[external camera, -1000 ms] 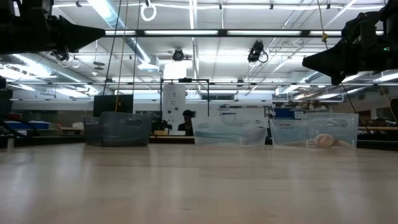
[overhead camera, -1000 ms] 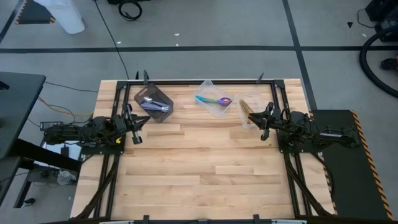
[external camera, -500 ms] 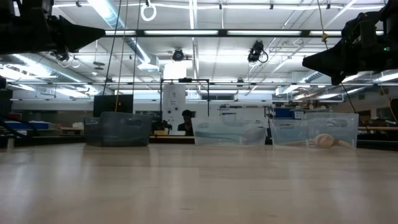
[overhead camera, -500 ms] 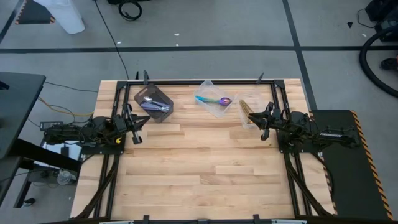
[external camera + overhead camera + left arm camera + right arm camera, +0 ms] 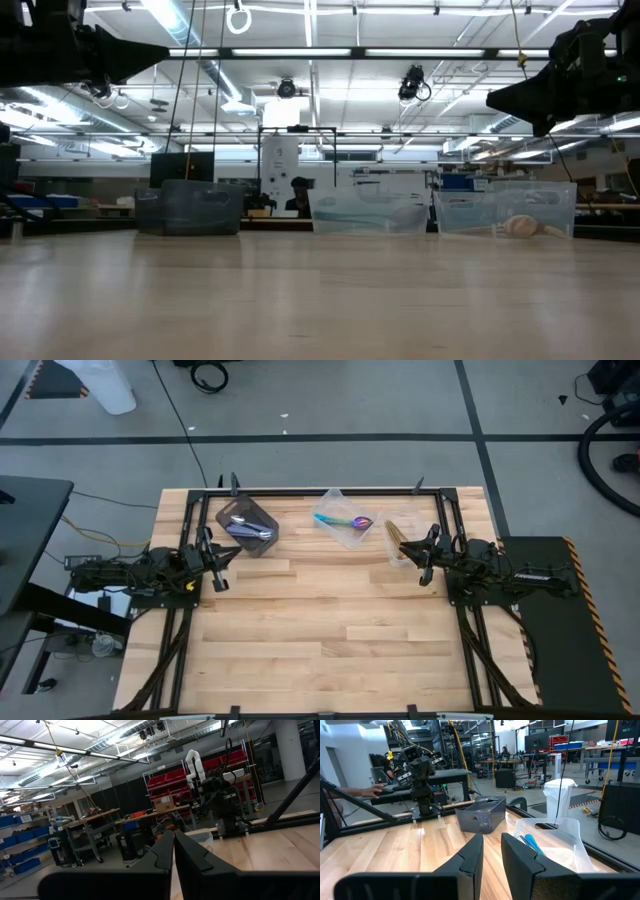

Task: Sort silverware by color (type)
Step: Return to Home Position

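Silver spoons (image 5: 250, 529) lie in the dark tub (image 5: 266, 518), blue-purple spoons (image 5: 346, 520) in the middle clear tub (image 5: 335, 500), and gold spoons (image 5: 393, 536) in the right clear tub (image 5: 399, 557). The left gripper (image 5: 218, 556) waits at the table's (image 5: 320, 630) left side, fingers pressed together, empty. The right gripper (image 5: 422, 552), just beside the gold spoons' tub, is slightly parted and empty.

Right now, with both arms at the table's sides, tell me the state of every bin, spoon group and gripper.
Dark bin: upright, holding the silver spoons.
Middle clear bin: upright, holding the iridescent spoons.
Right clear bin: upright, holding the gold spoons.
Left gripper: empty, fingers together, at the table's left side.
Right gripper: empty, fingers slightly apart, beside the right clear bin.
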